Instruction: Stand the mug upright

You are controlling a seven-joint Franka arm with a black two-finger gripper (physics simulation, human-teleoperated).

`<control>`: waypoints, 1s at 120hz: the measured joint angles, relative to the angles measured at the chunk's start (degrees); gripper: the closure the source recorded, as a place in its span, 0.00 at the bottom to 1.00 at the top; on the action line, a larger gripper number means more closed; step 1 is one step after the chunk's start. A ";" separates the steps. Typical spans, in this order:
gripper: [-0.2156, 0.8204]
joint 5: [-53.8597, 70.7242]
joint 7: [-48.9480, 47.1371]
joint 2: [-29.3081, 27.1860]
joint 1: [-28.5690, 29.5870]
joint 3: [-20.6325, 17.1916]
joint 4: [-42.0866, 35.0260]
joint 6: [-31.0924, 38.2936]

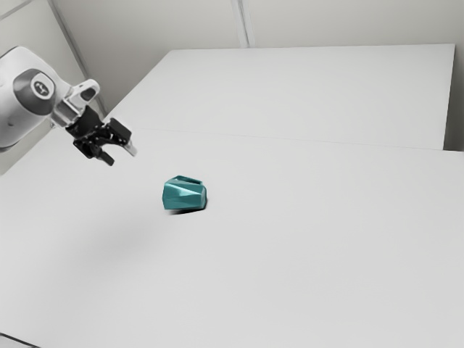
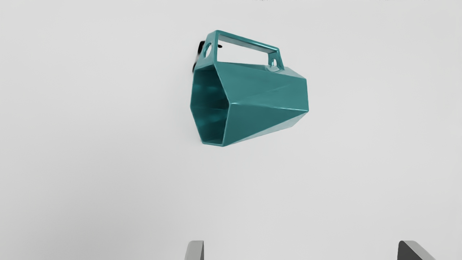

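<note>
Exterior view: white arm (image 1: 25, 98) enters from the exterior view's left. Its black hand (image 1: 121, 154) is raised above the tabletop (image 1: 290, 268), fingers spread apart with a gap between them. One teal mug (image 1: 185, 196) noted on the tabletop, lying on its side, not upright. Mug sits toward the exterior view's right from the hand, lower than it and apart from it. Dark shadow (image 1: 190, 212) observed along the mug's underside. Pale wall (image 1: 348, 22) stands in the background.

Wrist view: fingertips of the hand (image 2: 305, 250) are well apart, nothing held. Mug is beyond the fingertips, untouched; its faceted body, open mouth (image 2: 213, 108) and angular handle (image 2: 249, 41) are all visible.
</note>
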 joint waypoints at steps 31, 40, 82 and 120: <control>0.23 -12.93 8.84 0.79 0.32 3.97 -3.84 -0.43; 0.23 -16.10 11.63 2.13 1.03 4.33 -3.93 -1.04; 0.23 -26.45 23.15 9.29 4.42 4.41 -3.56 -6.76; 0.23 -33.63 31.69 19.80 7.02 4.24 1.39 -11.11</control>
